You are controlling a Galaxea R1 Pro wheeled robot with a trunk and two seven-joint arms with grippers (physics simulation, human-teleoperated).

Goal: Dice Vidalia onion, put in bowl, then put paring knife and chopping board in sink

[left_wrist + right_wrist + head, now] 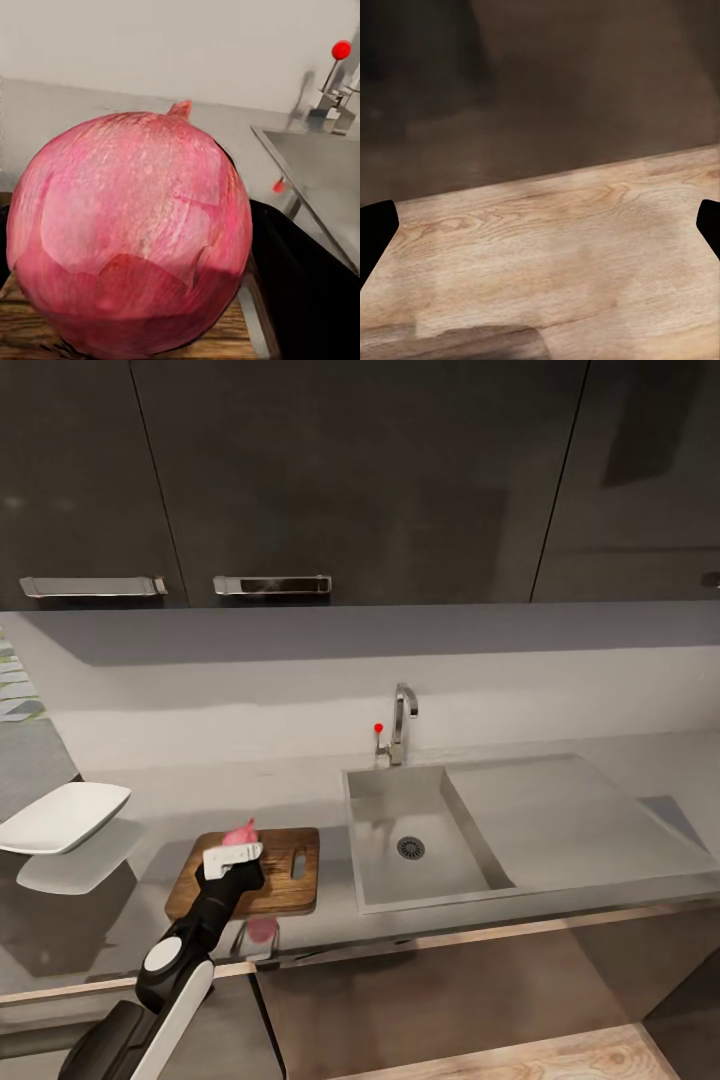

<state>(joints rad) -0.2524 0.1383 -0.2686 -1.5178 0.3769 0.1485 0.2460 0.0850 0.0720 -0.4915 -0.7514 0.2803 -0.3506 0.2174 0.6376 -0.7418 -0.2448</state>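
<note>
your left gripper [238, 844] had its fingers clenched around the round pink-red onion [131, 232] | onion sat over the dark-brown wooden chopping board [285, 870] on the grey surface [150, 920], left of the steel sink [425, 855] | right fingers [375, 232] were spread apart over pale wood floor [547, 255]

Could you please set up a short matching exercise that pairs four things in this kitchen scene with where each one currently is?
Things:
1. round pink onion
2. dark-brown wooden chopping board
3. shallow white square-ish bowl
4. red-tipped tap lever

Places:
A. on the grey countertop, left of the sink
B. behind the sink basin, beside the faucet
C. in the left hand, over the board
D. at the picture's far left edge, left of the board

Pairs: 1-C, 2-A, 3-D, 4-B
</note>
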